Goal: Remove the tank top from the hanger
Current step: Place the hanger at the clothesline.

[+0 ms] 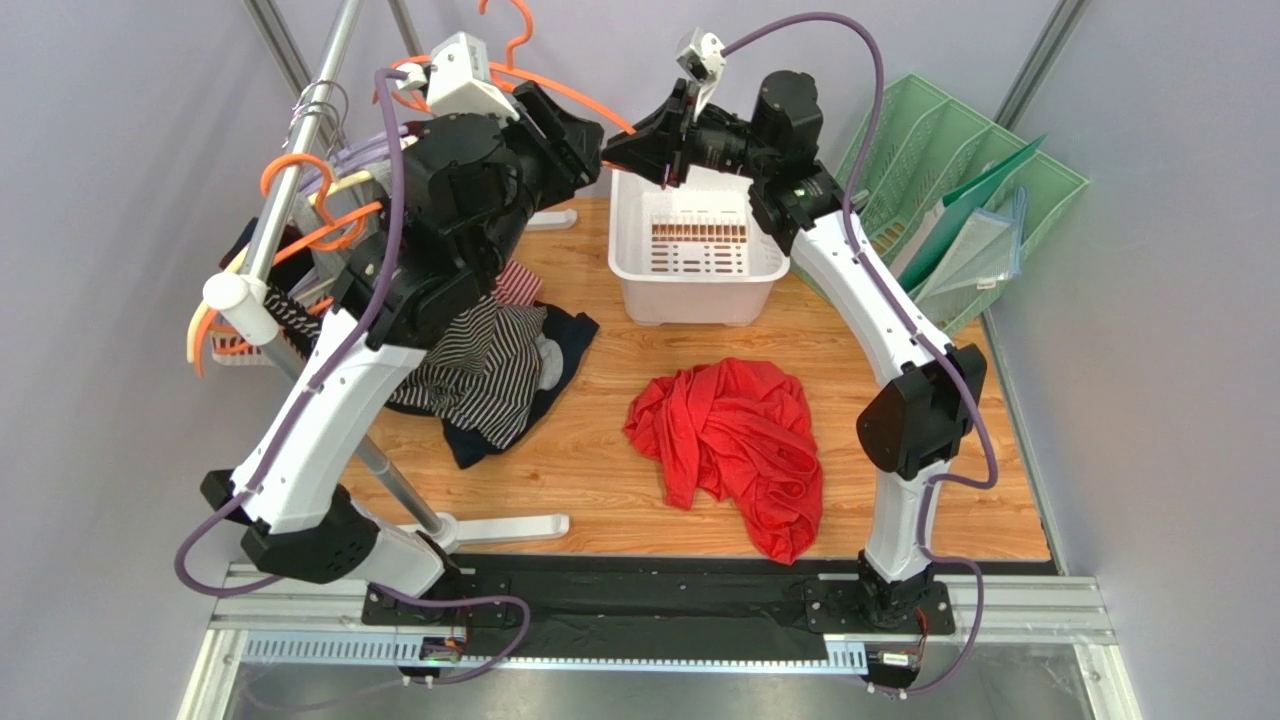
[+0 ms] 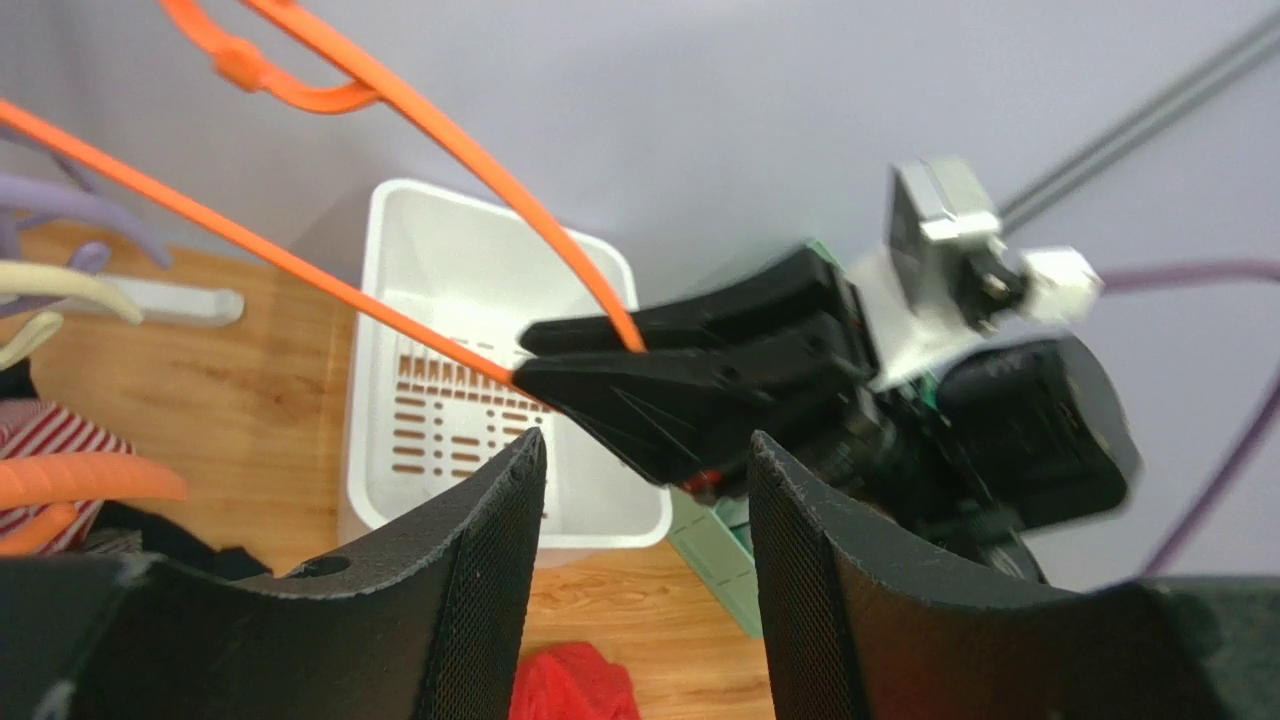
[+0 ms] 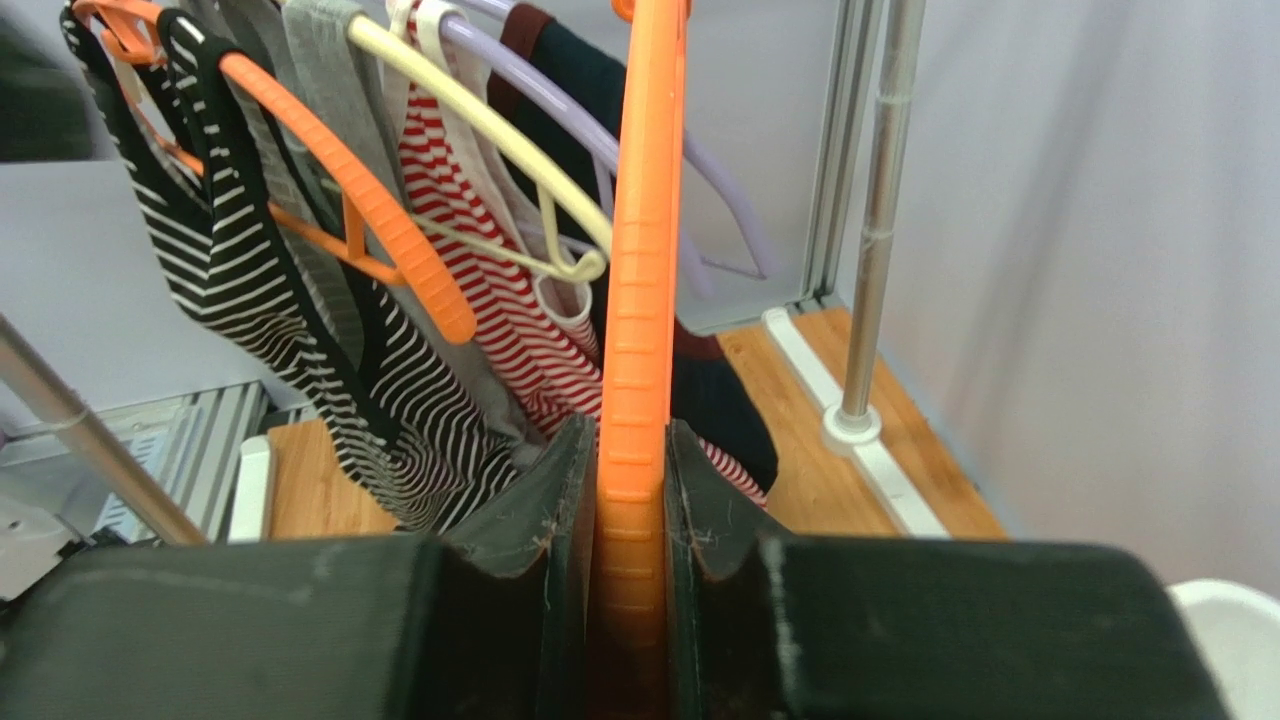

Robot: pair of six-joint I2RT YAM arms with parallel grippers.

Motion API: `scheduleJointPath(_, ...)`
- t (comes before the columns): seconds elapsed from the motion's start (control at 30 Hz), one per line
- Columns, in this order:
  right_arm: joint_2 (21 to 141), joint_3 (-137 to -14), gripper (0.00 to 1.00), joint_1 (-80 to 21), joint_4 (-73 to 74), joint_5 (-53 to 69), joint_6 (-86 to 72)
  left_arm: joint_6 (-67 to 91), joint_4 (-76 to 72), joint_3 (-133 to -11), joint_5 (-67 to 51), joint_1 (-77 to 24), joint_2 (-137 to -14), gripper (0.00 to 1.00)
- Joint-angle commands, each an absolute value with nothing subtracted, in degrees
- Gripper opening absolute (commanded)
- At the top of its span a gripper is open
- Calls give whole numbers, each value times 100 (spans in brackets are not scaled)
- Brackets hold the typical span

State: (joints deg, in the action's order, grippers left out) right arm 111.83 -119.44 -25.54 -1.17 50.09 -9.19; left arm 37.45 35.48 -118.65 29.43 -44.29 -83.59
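Observation:
A bare orange hanger [image 1: 559,86] is held up above the table's back. My right gripper [image 3: 633,438] is shut on one of its arms [image 3: 643,225]; in the top view that gripper [image 1: 619,149] sits above the white basket. My left gripper [image 2: 646,446] is open and empty, its fingers above and in front of the right gripper's tip [image 2: 544,369], not touching the hanger [image 2: 301,270]. In the top view the left gripper [image 1: 583,143] is beside the right one. A red tank top [image 1: 732,443] lies crumpled on the wooden table; a bit shows in the left wrist view [image 2: 579,683].
A white basket [image 1: 696,285] stands at the back centre. A green file rack [image 1: 962,195] is at the back right. A clothes rail [image 1: 293,150] on the left carries several hangers with striped tops [image 3: 301,345]. A pile of dark and striped clothes [image 1: 489,368] lies under it.

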Motion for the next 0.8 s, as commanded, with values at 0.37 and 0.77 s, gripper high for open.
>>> scheduleJointPath(0.37,10301,-11162,0,-2558,-1037,5081,-1714,6082,3067,-11943,2119,-3656,-8630,52)
scheduleJointPath(0.77,9783,-10803,0,-2549,-53,5177,-835,6109,3111,-11944,1362,-3296,-8780,47)
